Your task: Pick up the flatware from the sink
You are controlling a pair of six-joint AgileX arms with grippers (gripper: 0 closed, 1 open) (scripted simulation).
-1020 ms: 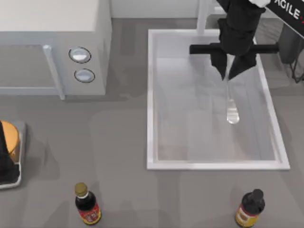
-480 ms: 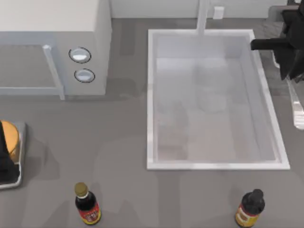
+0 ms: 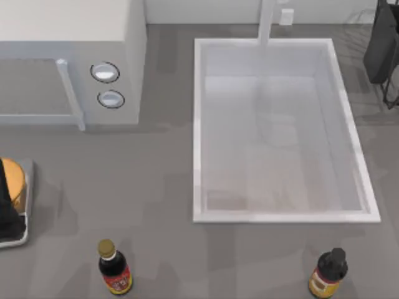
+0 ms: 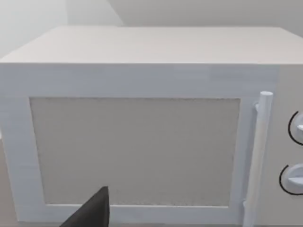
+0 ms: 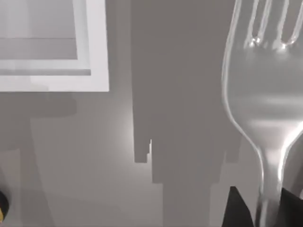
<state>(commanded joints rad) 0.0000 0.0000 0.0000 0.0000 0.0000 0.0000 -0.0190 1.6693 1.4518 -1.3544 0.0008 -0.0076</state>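
The flatware (image 5: pixel 258 94) is a shiny silver fork, seen close up in the right wrist view with its tines pointing away from the wrist. My right gripper (image 5: pixel 262 213) is shut on its handle, a dark finger on each side. The fork hangs over grey tabletop, outside the sink's white rim corner (image 5: pixel 97 71). In the top view the sink (image 3: pixel 197 124) holds nothing, and my right arm (image 3: pixel 381 43) is out of sight past the right edge. My left arm (image 3: pixel 6 215) stays parked at the left edge.
A white microwave (image 3: pixel 68 37) with two round knobs fills the back left and faces the left wrist camera (image 4: pixel 142 142). Two sauce bottles (image 3: pixel 115 269) (image 3: pixel 328 274) stand near the front edge. A tray (image 3: pixel 22 233) lies at the left. The faucet post (image 3: pixel 267 22) rises behind the sink.
My right gripper has carried the fork up out of the sink, rightwards over the rim and past the top view's right edge. The left arm has not moved.
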